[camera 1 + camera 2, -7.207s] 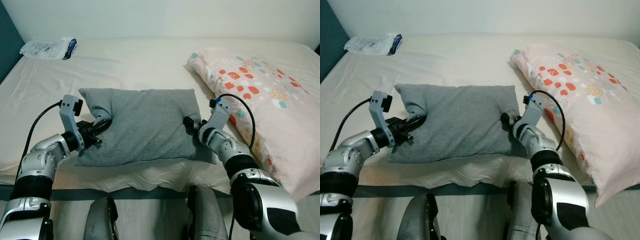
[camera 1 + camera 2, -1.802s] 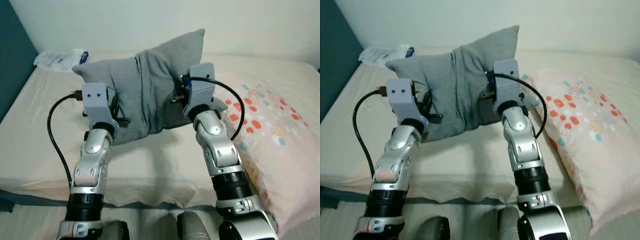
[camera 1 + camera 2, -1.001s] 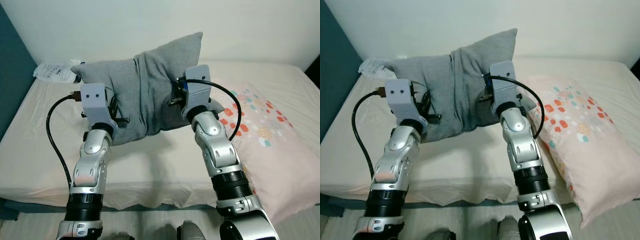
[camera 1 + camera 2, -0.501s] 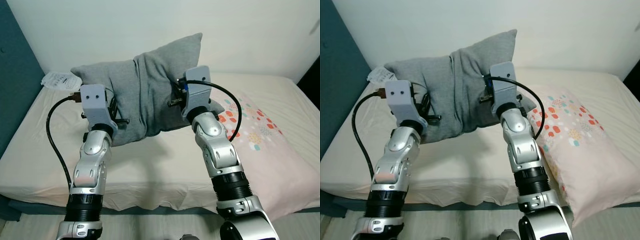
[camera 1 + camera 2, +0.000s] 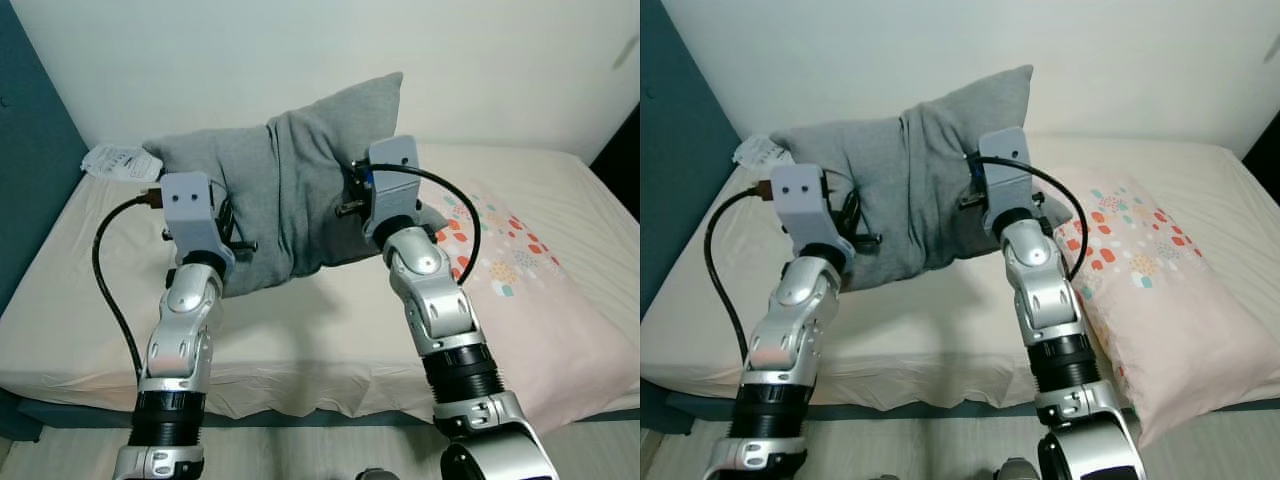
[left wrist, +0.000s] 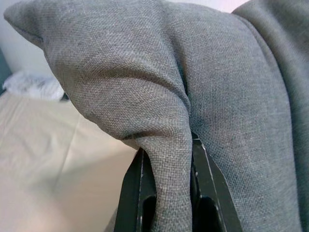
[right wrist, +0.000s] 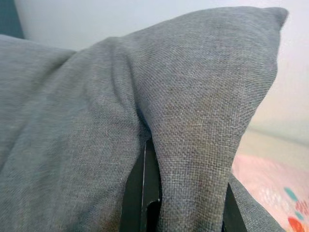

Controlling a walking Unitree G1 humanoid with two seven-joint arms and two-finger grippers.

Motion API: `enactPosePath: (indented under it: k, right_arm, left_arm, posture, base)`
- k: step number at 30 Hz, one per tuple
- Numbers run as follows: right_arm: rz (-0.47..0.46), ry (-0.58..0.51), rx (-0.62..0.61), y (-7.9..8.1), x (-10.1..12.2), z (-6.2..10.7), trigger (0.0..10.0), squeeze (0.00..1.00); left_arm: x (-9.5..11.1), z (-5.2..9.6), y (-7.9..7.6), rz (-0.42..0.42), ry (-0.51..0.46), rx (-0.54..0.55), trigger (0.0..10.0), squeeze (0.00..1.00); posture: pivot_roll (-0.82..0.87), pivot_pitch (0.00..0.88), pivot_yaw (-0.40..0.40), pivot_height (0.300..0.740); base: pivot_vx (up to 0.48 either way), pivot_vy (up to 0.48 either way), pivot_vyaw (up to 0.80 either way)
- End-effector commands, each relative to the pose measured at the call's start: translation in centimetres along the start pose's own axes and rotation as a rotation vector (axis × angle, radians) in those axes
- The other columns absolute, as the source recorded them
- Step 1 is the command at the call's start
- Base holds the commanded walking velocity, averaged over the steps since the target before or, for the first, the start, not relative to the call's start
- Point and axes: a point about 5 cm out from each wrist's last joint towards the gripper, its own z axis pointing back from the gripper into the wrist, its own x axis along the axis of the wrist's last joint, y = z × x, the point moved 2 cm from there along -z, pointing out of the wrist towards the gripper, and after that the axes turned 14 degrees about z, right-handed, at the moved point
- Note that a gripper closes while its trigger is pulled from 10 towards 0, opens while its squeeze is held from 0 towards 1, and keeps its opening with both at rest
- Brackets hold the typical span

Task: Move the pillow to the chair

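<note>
Left gripper jaws pinched tight on a fold of the grey pillow, right gripper clamped on the other end. Pillow held up in the air between both arms, above the bed. Patterned pink pillow lies on the bed to the right, white packet at far left

Both silver arms raised upright at frame centre, forearms near vertical, wrists bent forward. Left gripper pinched tight on a fold of the grey pillow; right gripper likewise clamped on its other side, at matching height
</note>
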Motion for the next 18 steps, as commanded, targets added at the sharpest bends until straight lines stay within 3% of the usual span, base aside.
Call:
enactPosePath:
  k: [1, 11, 16, 18]
  right_arm:
    - [0.003, 0.067, 0.031, 1.3, -1.2, 0.1, 10.0, 0.0]
    - [-0.147, 0.128, 0.039, 0.9, -2.9, 0.4, 10.0, 0.0]
    - [-0.144, 0.13, 0.037, 0.8, -3.1, 0.5, 10.0, 0.0]
    - [-0.146, 0.128, 0.052, 1.1, -3.0, 0.5, 10.0, 0.0]
  left_arm:
    - [-1.2, 0.4, -1.4, -0.039, 0.041, -0.073, 10.0, 0.0]
    - [-1.8, 0.9, -1.5, -0.061, 0.054, -0.088, 10.0, 0.0]
    - [-1.5, 0.9, -1.2, -0.062, 0.037, -0.074, 10.0, 0.0]
    - [-1.5, 0.9, -1.2, -0.065, 0.037, -0.078, 10.0, 0.0]
  posture:
    - [-0.01, 0.138, -0.032, 0.74]
    - [0.0, 0.138, -0.031, 0.74]
    - [0.0, 0.14, -0.031, 0.74]
    - [0.0, 0.142, -0.033, 0.74]
  base:
    - [0.0, 0.0, 0.0]
    - [0.0, 0.0, 0.0]
    - [0.0, 0.0, 0.0]
    - [0.0, 0.0, -0.8]
